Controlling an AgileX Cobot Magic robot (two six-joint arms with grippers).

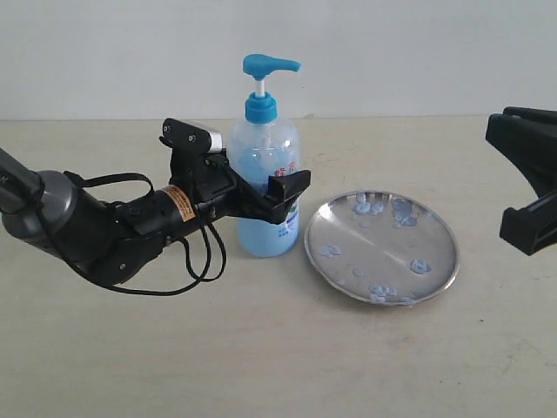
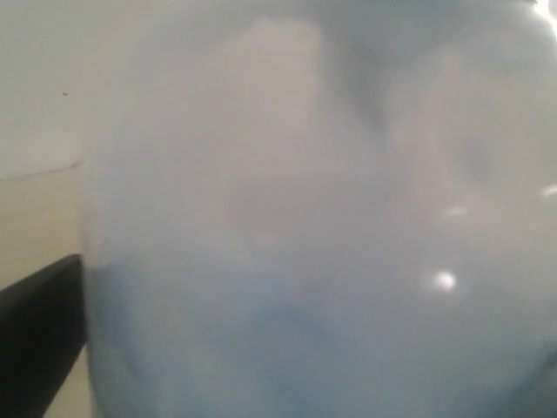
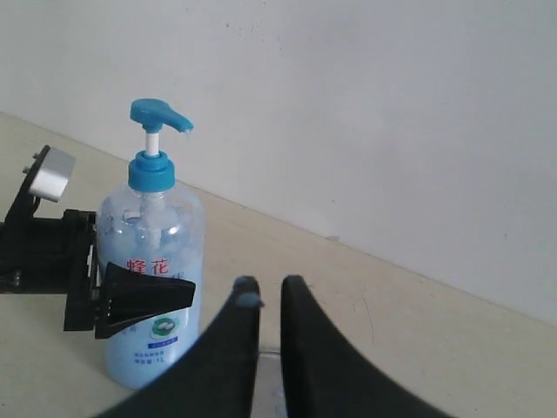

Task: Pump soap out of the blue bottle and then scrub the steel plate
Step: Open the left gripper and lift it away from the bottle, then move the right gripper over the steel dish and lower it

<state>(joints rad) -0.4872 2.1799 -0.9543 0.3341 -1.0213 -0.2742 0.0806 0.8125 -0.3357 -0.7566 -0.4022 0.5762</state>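
Exterior view | left tool (image 1: pixel 277 190) astride blue bottle (image 1: pixel 261 144); clamped or slack: cannot tell | right tool (image 3: pixel 268 292) nearly closed, empty | steel plate (image 1: pixel 374 248) beside bottle, spout-side, catching soap (image 1: pixel 420 266)

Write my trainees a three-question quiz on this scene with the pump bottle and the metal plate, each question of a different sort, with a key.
1. Short answer: what dots the steel plate?
2. True or false: the blue bottle stands on the plate.
3. Multiple choice: the left gripper has its jaws on either side of the bottle's
A. pump head
B. body
C. base

Key
1. Small pale blue blobs of soap.
2. False: it stands upright beside the plate.
3. B
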